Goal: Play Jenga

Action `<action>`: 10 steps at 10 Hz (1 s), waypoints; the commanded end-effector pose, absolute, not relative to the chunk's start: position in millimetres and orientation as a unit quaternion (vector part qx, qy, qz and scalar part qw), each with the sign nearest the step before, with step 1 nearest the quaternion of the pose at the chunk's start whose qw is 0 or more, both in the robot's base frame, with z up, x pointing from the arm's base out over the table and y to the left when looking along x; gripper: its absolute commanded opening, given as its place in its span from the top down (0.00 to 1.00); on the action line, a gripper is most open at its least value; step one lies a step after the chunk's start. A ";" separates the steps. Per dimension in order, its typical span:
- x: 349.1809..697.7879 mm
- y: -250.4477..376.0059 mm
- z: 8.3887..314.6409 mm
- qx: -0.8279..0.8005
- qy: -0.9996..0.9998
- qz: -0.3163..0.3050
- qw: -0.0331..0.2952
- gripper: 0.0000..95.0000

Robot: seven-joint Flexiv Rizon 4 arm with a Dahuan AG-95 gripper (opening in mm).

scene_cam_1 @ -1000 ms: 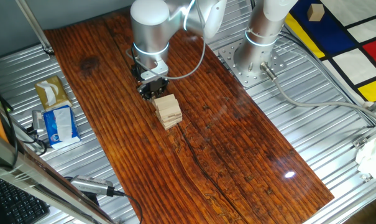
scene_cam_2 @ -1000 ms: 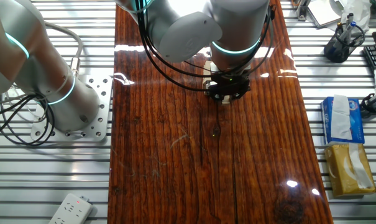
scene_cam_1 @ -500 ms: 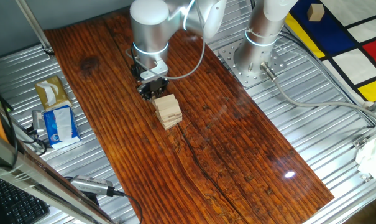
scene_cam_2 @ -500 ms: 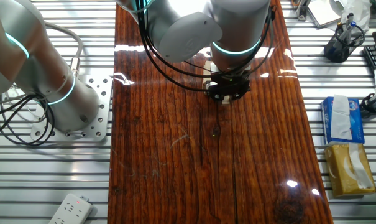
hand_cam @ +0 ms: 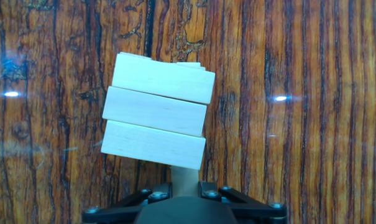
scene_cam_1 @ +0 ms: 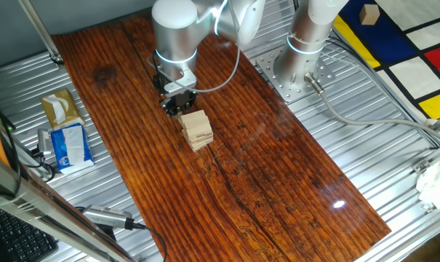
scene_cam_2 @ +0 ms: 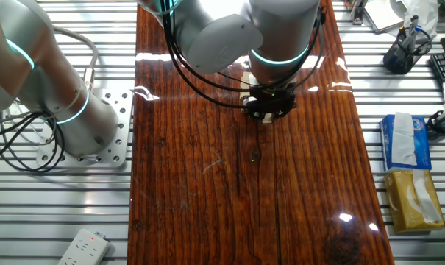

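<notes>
- Pale tan wood makes up the Jenga (scene_cam_1: pixel 196 129) tower, a short stack a few layers tall that stands near the middle of the dark-grained wooden worktop (scene_cam_1: pixel 278 167), toward its far end in one fixed view.
- From the hand view, the top layer shows three blocks side by side, slightly skewed against the grain of the worktop.
- One thin block (hand_cam: pixel 186 176) pokes out from below the top layer toward the camera, and the end effector (hand_cam: pixel 184 194) sits right at its near end.
- Its fingers appear drawn in close around that block's end; whether they truly pinch it or only flank it I cannot tell, since the contact is hidden under the wrist.
- From the other fixed view, the arm covers nearly all of the tower, so the lower layers cannot be judged there.
- Risk, as I judge it: a pull that is off the block's long axis would drag the layers above and twist or topple the stack.
- A loose or one-sided pinch could let the block slip and jolt the tower.
- The already skewed layers leave little margin; any sideways or downward nudge from the wrist may shift them further.
</notes>
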State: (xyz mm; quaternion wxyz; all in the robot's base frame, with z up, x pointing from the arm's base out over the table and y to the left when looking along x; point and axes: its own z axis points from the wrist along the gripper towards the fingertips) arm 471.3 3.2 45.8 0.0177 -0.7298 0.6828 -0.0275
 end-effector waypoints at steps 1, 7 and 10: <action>471.4 3.6 45.8 -0.731 0.682 -0.027 0.017 1.00; 471.2 4.0 44.9 -0.732 0.681 -0.030 0.015 1.00; 471.2 4.0 44.6 -0.731 0.682 -0.030 0.015 1.00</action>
